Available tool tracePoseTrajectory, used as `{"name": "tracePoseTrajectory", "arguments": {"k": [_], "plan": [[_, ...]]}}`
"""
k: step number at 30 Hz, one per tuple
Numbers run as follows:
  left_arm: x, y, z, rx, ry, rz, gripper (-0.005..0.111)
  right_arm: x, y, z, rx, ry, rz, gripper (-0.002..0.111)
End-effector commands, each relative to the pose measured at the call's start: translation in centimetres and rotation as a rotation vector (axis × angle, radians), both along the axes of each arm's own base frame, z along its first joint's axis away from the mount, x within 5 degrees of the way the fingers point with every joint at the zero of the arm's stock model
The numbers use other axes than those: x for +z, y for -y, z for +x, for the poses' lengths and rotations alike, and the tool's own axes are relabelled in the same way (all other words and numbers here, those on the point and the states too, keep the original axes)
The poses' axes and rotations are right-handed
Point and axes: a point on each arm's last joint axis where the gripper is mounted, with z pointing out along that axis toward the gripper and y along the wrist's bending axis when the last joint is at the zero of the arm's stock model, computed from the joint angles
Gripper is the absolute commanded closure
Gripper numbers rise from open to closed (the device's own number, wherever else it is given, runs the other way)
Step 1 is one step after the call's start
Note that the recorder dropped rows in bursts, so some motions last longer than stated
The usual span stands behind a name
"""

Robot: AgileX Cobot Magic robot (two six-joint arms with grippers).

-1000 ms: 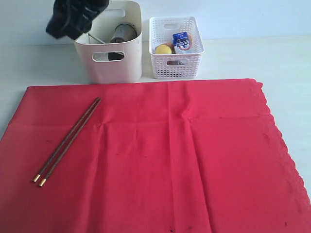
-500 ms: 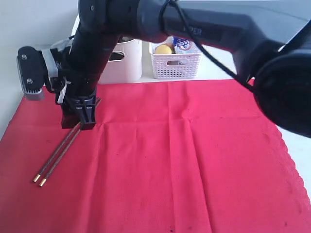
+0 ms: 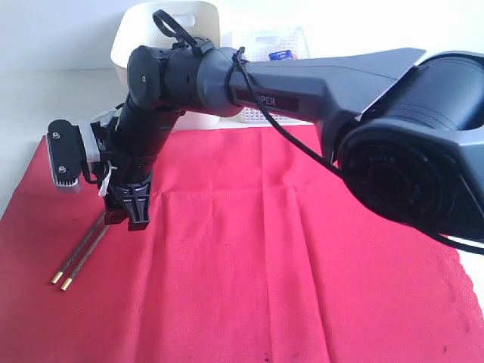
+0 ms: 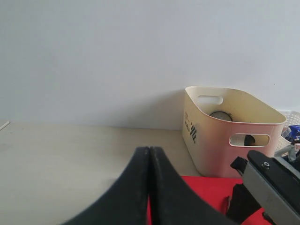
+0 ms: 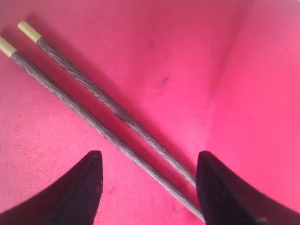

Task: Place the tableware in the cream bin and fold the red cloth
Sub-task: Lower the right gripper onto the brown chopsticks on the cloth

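A pale table (image 3: 45, 98) carries the red cloth (image 3: 265, 265), spread over its near part; at the far side stand the cream bin (image 4: 215, 140) and, to its right, the white lattice basket (image 3: 261, 38).

Letters "PER" on right arm (image 3: 318, 79) — rest hidden, cream bin (image 4: 211, 145) print — unreadable

Cloth (image 3: 302, 265) bright red; chopsticks (image 5: 112, 108) dark brown (tips gold); bin (image 4: 211, 145) cream; basket (image 3: 253, 41) white lattice.
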Motion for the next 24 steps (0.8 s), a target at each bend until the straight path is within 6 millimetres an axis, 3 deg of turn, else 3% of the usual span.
{"name": "tracePoseTrajectory", "arguments": {"k": [1, 24], "plan": [[0.1, 0.0, 0.0, 0.003, 0.005, -0.003, 0.105, -0.9, -0.2, 0.0, -0.010, 0.000, 0.006, 0.051], [0.1, 0.0, 0.0, 0.003, 0.005, -0.003, 0.105, -3.2, -0.4, 0.4, -0.046, 0.009, -0.002, 0.051]]}}
